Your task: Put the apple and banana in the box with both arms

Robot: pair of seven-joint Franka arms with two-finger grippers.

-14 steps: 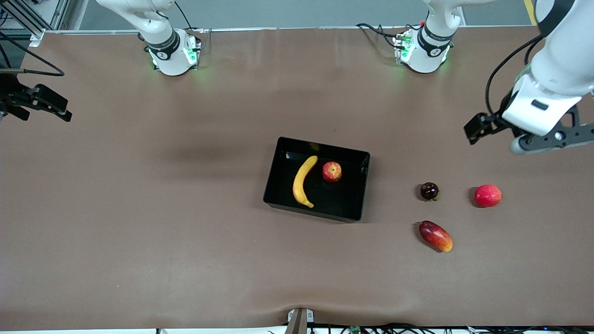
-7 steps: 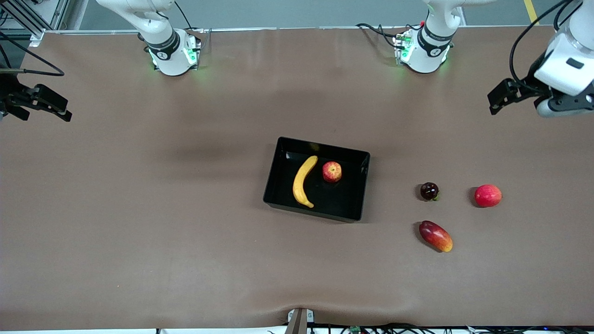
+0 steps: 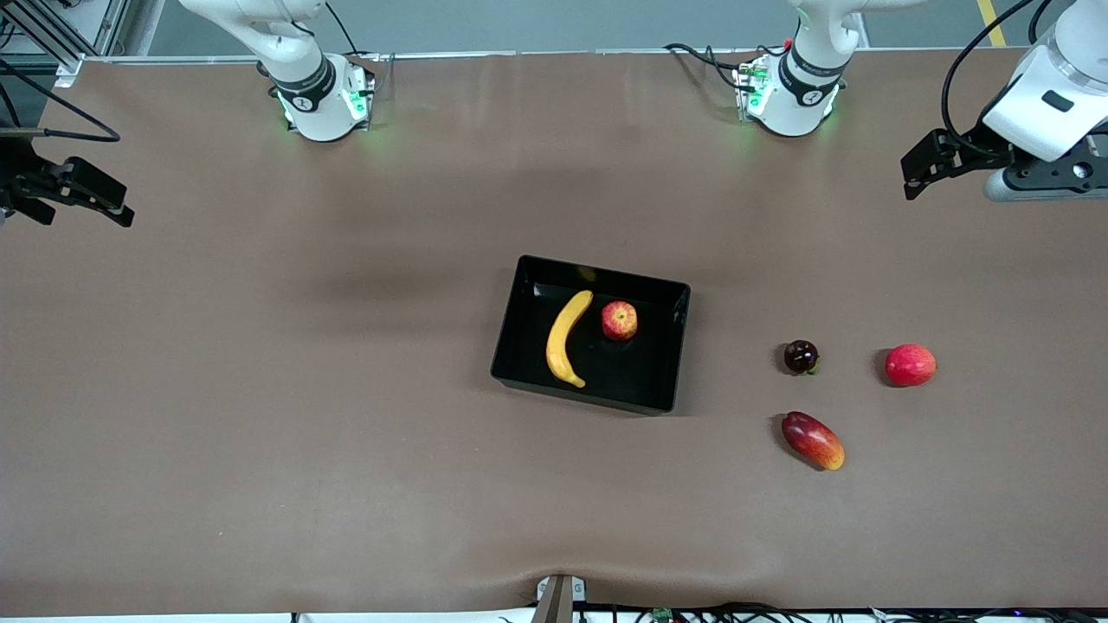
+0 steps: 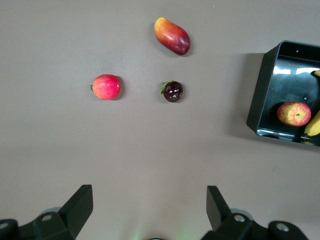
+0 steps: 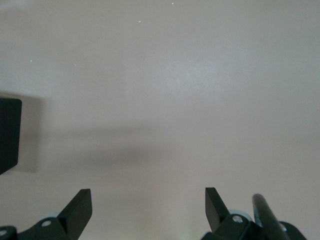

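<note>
A: While both arms hang idle, list the box [image 3: 671,342] contents.

B: Item one, banana [image 3: 564,337], lying lengthwise on the box floor at the side toward the right arm's end. Item two, apple [image 3: 619,320], just beside the banana, apart from it, toward the left arm's end. The box sits mid-surface [image 3: 303,433].

A: Loose fruit?

B: Three pieces, all toward the left arm's end, well apart from the box. Dark plum [image 3: 801,356]; pink-red round fruit [image 3: 910,364] beside it, closer to the surface's end; oval red-yellow fruit [image 3: 812,439], nearer the front camera than both.

A: Grippers?

B: Left gripper [image 3: 919,164], in the air over bare surface at its own end; fingers [image 4: 80,212] spread wide, nothing between them. Right gripper [image 3: 74,195], in the air over the surface's edge at the right arm's end; fingers [image 5: 80,210] likewise wide and empty. Its wrist view shows only bare surface and one box corner.
</note>
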